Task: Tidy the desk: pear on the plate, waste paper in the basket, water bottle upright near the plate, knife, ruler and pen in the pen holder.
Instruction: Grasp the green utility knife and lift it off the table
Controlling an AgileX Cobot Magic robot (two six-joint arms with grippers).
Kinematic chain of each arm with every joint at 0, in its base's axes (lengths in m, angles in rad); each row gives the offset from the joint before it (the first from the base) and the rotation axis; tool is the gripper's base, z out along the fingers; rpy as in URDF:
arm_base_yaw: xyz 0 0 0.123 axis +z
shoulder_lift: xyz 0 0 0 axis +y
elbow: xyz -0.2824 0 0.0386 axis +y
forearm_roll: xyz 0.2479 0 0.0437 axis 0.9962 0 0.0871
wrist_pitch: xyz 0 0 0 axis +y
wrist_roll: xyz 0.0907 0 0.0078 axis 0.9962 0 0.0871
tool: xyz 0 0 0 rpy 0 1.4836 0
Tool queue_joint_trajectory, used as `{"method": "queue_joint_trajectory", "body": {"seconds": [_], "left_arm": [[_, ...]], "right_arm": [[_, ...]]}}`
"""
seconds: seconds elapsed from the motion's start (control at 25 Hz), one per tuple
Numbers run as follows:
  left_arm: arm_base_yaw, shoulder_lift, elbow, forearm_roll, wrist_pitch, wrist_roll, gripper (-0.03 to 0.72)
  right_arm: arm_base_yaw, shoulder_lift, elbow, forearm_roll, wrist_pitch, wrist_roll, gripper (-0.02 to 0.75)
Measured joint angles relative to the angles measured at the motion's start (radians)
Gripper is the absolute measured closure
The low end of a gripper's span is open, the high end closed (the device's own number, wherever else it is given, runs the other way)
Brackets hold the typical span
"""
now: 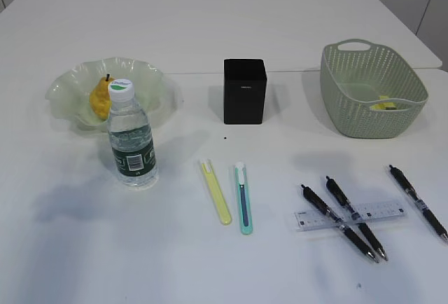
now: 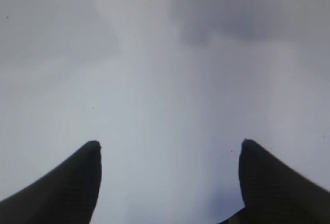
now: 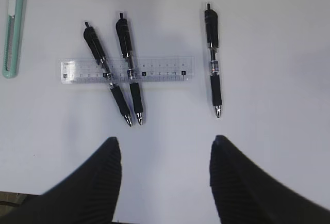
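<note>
You have the first half of this done, by the look of it: the lumpy yellow-orange pear (image 1: 100,99) sits in the pale green ruffled translucent plate (image 1: 150,80) at the left of the exterior view, and the small clear water bottle with the dark green label (image 1: 131,138) stands upright just in front of it. Something yellow and crumpled lies inside the sage-green perforated basket (image 1: 350,69) at the right, probably the waste paper.

What is left is the stationery. The matte black square pen holder (image 1: 245,90) in the centre looks empty from here. Below it lie a yellow utility knife (image 1: 216,192) and a mint-green one (image 1: 242,197), side by side but apart. Lower right, two black pens (image 3: 107,73) (image 3: 129,69) lie side by side across the clear plastic ruler (image 3: 160,69), with a third black pen (image 3: 213,59) well apart.

Your right gripper (image 3: 162,149) hangs over those pens, jaws open and empty. Your left gripper (image 2: 170,146) is spread wide over the bare white desk (image 2: 165,53). The room between pens and holder is clear; the two pens pin the ruler, so lift them first
</note>
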Motion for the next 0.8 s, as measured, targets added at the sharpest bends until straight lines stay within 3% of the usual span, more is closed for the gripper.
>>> {"method": "queue_joint_trajectory", "body": {"seconds": [0.64,0.8], "left_arm": [[0.0,-0.069,0.0,-0.067,-0.033,0.002,0.098],[0.0,-0.069,0.0,-0.082,-0.035,0.002,0.098]], "right_arm": [[0.0,0.0,0.0,0.008,0.036,0.0,0.328],[0.0,0.0,0.0,0.06,0.037,0.0,0.328]]}}
